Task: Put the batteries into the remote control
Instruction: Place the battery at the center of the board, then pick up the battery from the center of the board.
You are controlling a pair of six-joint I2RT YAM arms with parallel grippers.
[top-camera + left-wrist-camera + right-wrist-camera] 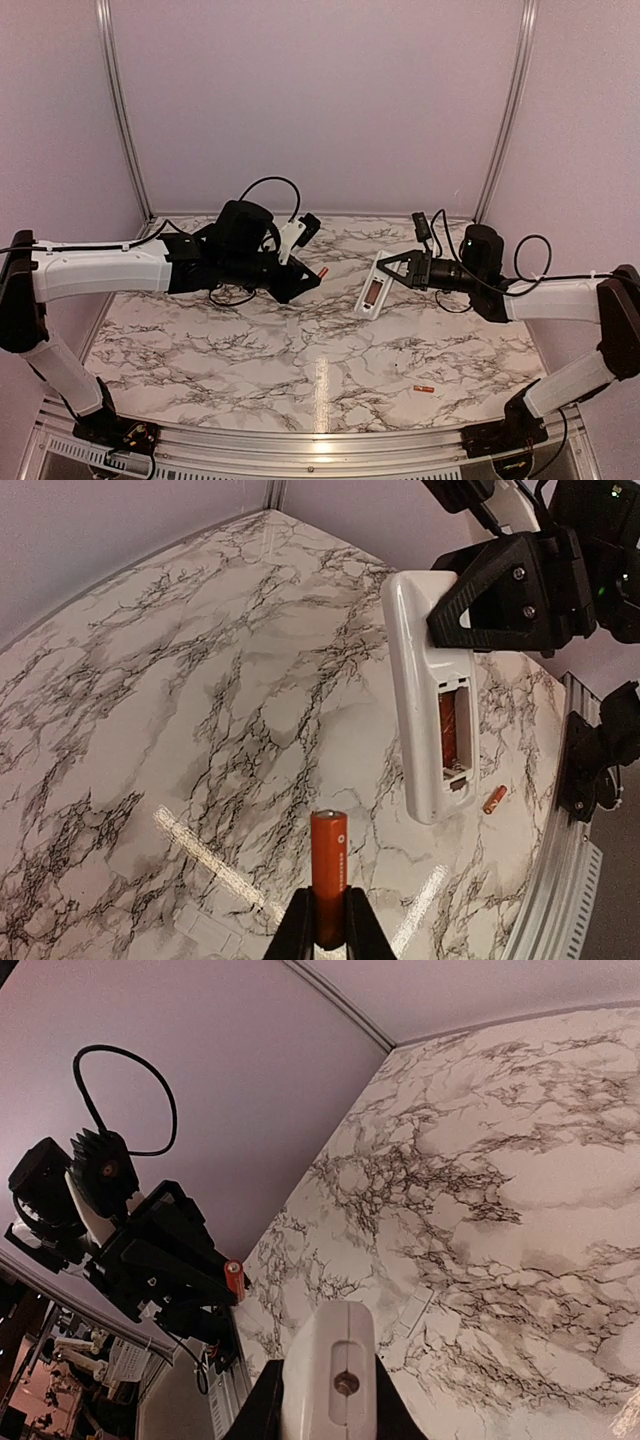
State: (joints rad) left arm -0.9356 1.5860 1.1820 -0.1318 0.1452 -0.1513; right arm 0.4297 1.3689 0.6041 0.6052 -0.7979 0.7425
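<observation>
white tabletop (250,350) with grey marble veining: work surface, both arms in over it from the near edge.

black two-finger left gripper (329,920): closed down narrow, pinching the held battery (329,865), a slim orange-red cylinder, raised off the table.

black two-finger right gripper (392,270): clamped on one end of the remote control (425,710), a slim white rectangular plastic handset. keeps it off the table, back side turned toward the left gripper.

remote control: battery recess (462,730) uncovered and facing the left wrist camera. orange-red strip along one side of it, most likely a seated battery (446,725). other side pale and apparently vacant. no cover in sight.

progress, as a judgement: roughly midway. one cell probably in, one slot left to fill, nothing closed up yet.

held battery: upright between the left fingers (300,935), lower end gripped, about half its length sticking out past the tips, free end toward the remote control. near it but not touching, and below the recess in the left wrist view. needs lining up with the vacant side before going in.

loose battery (494,799), same orange-red type: flat on the tabletop toward the right arm's side, well apart from both pairs of fingers.
</observation>
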